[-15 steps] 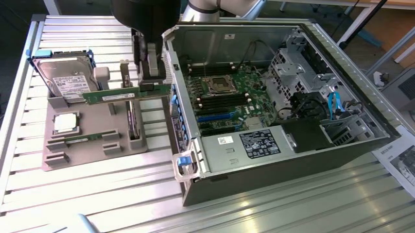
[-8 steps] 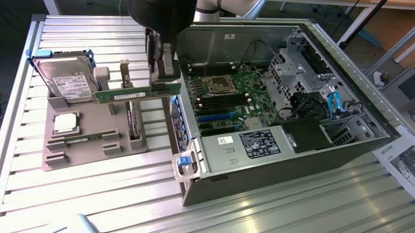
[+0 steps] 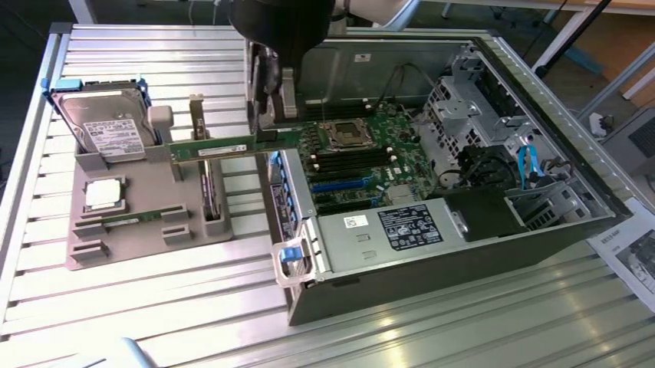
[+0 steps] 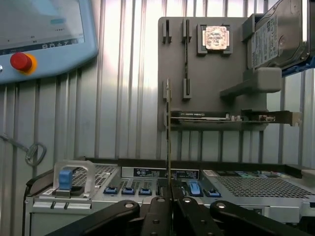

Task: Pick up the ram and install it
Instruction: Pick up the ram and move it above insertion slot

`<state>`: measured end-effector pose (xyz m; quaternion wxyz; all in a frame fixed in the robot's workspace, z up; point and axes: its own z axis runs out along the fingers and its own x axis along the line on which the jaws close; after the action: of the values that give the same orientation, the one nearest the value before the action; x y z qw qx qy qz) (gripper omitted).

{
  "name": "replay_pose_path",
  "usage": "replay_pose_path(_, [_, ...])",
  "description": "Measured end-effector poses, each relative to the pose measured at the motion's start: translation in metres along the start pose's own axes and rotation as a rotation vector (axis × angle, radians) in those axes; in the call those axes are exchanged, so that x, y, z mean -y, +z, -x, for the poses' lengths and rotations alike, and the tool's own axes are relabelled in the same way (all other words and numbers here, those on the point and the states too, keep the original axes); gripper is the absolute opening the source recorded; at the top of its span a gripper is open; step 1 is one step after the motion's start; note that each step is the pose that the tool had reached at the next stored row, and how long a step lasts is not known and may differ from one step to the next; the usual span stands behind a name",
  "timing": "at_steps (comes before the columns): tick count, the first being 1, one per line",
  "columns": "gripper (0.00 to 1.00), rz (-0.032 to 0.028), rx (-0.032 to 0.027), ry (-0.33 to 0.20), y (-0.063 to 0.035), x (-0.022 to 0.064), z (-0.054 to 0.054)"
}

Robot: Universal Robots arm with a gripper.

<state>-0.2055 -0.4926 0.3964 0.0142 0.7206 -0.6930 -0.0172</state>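
Your black gripper is clamped on the long, thin green ram stick. The stick juts toward the exterior view's left.

Little of the writing can be made out.

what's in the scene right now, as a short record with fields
gripper: gripper shut on the ram
ram state: held in the air, long side level, between the gray tray and the open computer case
install status: not yet seated in the motherboard
second ram stick: second ram stick lying in a tray slot
other tray items: hard drive, processor chip, expansion card
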Motion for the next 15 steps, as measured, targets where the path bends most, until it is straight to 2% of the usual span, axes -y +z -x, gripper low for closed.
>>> replay_pose_path(2, [0.12,0.0003,0.0,0.0,-0.0002,0.0049,0.0])
replay_pose_path(9, [0.12,0.0017,0.0,0.0,-0.0014,0.031,-0.002])
replay_pose_path(15, [0.12,0.0024,0.0,0.0,-0.002,0.0438,-0.003])
